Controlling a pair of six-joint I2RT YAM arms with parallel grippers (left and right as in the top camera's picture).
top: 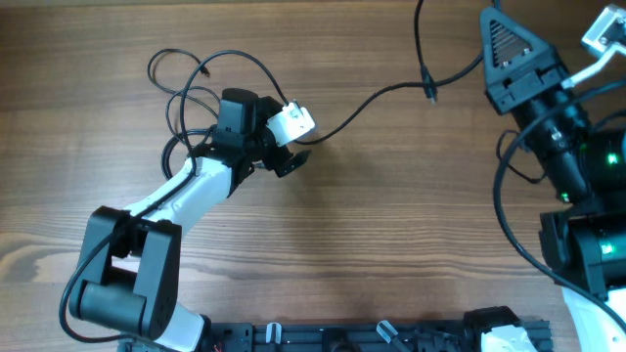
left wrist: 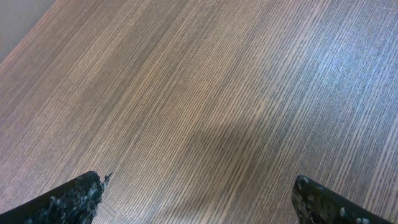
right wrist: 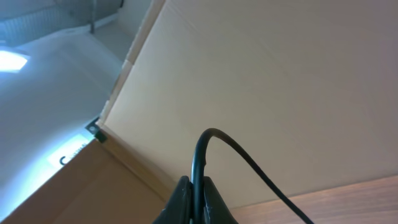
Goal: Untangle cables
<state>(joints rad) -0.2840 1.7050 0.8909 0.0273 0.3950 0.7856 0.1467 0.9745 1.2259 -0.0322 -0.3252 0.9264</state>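
Note:
A tangle of thin black cables (top: 191, 90) lies in loose loops at the upper left of the wooden table. One cable (top: 377, 96) runs from it to the right and ends in a small plug (top: 430, 94). My left gripper (top: 287, 161) is open and empty just right of the tangle. In the left wrist view its fingers (left wrist: 199, 186) are spread wide over bare wood, with no cable between them. My right gripper (top: 492, 22) is raised at the upper right. In the right wrist view its fingers (right wrist: 198, 186) are shut on a black cable (right wrist: 208, 140) that arcs down to the right.
The left arm's white wrist camera (top: 291, 122) sits over the edge of the tangle. Thicker black arm cables (top: 504, 196) loop beside the right arm. A cardboard wall (right wrist: 280, 74) stands behind the table. The arm bases line the table's front edge (top: 391, 332).

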